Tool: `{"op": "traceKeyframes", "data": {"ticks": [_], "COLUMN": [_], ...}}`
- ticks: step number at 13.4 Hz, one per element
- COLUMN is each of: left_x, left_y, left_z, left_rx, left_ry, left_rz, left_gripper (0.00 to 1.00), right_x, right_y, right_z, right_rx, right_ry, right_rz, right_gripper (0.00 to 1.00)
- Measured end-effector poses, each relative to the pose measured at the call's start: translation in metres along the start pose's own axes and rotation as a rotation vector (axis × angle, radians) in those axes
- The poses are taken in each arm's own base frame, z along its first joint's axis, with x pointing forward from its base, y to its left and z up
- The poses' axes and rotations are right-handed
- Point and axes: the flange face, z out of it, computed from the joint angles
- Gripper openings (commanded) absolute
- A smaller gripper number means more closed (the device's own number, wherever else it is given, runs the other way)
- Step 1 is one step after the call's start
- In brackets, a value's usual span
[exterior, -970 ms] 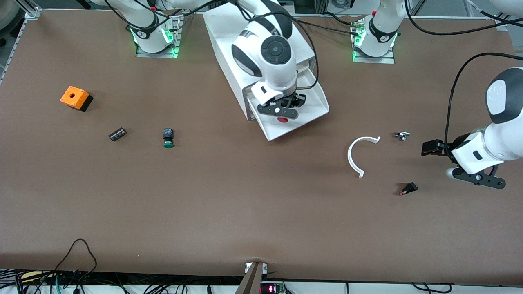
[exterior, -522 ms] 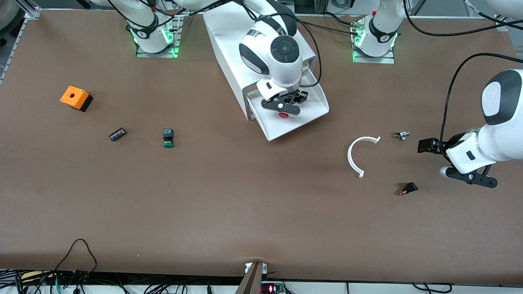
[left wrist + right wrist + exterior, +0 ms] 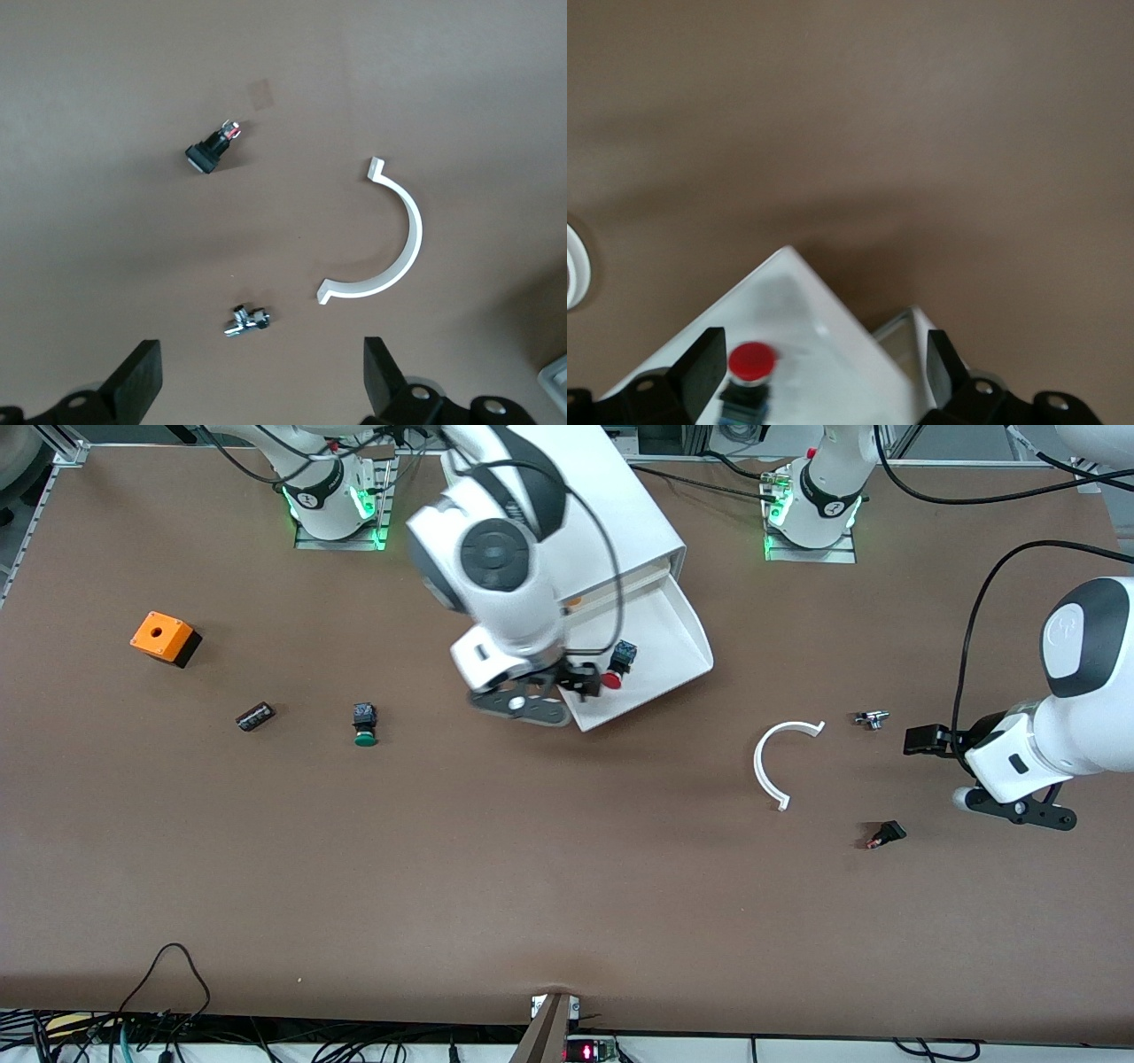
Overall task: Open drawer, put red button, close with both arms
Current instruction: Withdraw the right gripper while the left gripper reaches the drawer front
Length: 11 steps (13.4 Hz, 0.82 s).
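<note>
The white cabinet has its drawer pulled out toward the front camera. The red button lies on its side in the drawer, red cap toward the drawer's front edge. It also shows in the right wrist view, on the drawer floor. My right gripper is open and empty over the drawer's front corner, beside the button. My left gripper is open and empty above the table near the left arm's end.
A green-capped button, a small dark part and an orange box lie toward the right arm's end. A white curved piece, a small metal part and a black part lie near my left gripper.
My right gripper has swung off the middle of the drawer toward the right arm's end, uncovering the red button lying in the drawer. My left arm has shifted slightly toward the table's middle.
</note>
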Motion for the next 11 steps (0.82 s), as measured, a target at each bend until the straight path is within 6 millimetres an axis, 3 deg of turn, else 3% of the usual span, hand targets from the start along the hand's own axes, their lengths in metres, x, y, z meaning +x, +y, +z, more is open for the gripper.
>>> {"op": "traceKeyframes", "data": {"ticks": [2, 6, 9, 11], "left_x": [0.008, 0.010, -0.009, -0.027], "left_y": [0.029, 0.140, 0.220, 0.261], "left_z": [0.019, 0.081, 0.120, 0.143], "left_rx": [-0.008, -0.037, -0.070, -0.072], "left_ry": [-0.012, -0.044, -0.059, -0.082], "left_rz": [-0.109, -0.271, -0.390, -0.421], "left_gripper": [1.00, 1.00, 1.00, 1.00], "right_x": [0.035, 0.088, 0.107, 0.107], "right_y": [0.049, 0.157, 0.241, 0.295], "right_z": [-0.037, -0.097, -0.140, -0.165], "right_rx": [-0.008, -0.029, -0.035, -0.039], "right_ry": [-0.004, -0.031, -0.069, -0.072], "right_rz": [-0.088, -0.274, -0.385, -0.446], "right_gripper": [1.00, 1.00, 1.00, 1.00]}}
